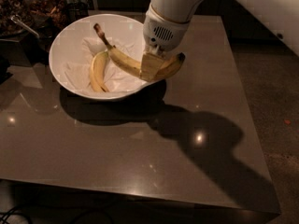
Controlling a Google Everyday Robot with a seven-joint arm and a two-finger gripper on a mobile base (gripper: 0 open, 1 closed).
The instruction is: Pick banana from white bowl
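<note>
Gripping the banana (122, 59) near its thicker half, the gripper (150, 68) hangs over the right rim of the white bowl (70, 40), fingers closed tight on the fruit. Banana is long, slim, curved and yellow. Its dark brown stem points up-left over the bowl, and its dark tip juts past the rim above the counter (117, 146). A shorter, paler banana (96, 72) lies inside the bowl.
</note>
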